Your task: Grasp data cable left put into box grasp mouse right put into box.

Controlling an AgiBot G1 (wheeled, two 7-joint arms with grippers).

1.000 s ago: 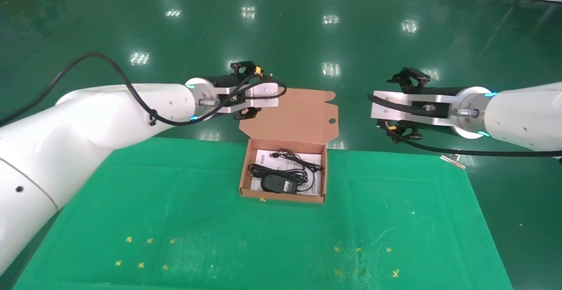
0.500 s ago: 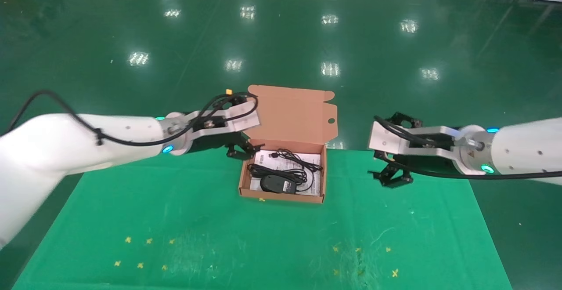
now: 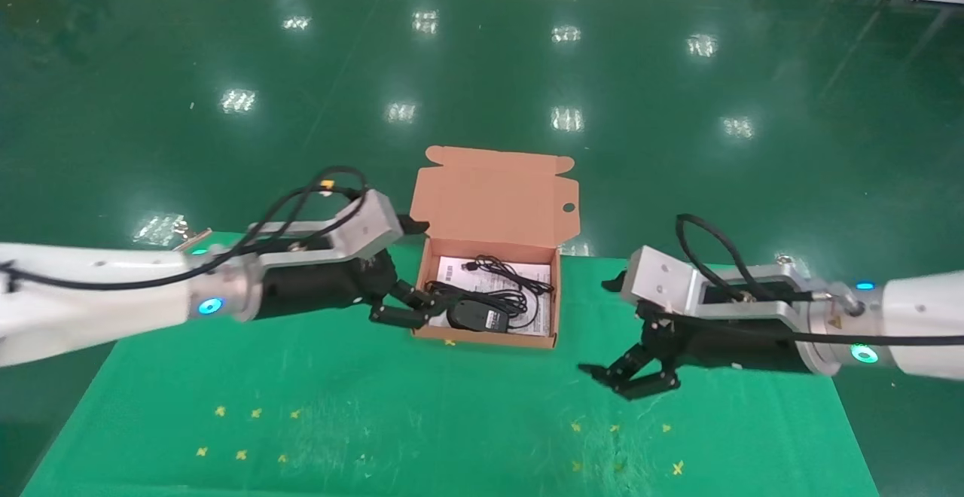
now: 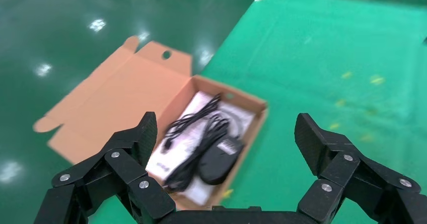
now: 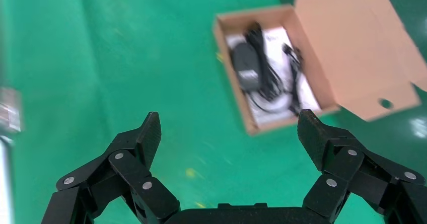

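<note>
Mouse [image 3: 477, 315] and data cable [image 3: 482, 295] both lie inside the open box [image 3: 493, 203] on the worktop [image 3: 376, 414]. Left gripper [image 3: 407, 305] spread, empty, just beside the box's left wall; right gripper [image 3: 629, 376] spread, empty, well right of it.

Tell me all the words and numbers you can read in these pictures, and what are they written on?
None can be read.
White label on the mouse: too small to read.
Printed leaflet lining the box: lines of print, too small and blurred.
Yellow triangle sticker on the right arm's wrist: a warning sign, no readable words.
Yellow crosses on the green mat: marks only, not letters.
</note>
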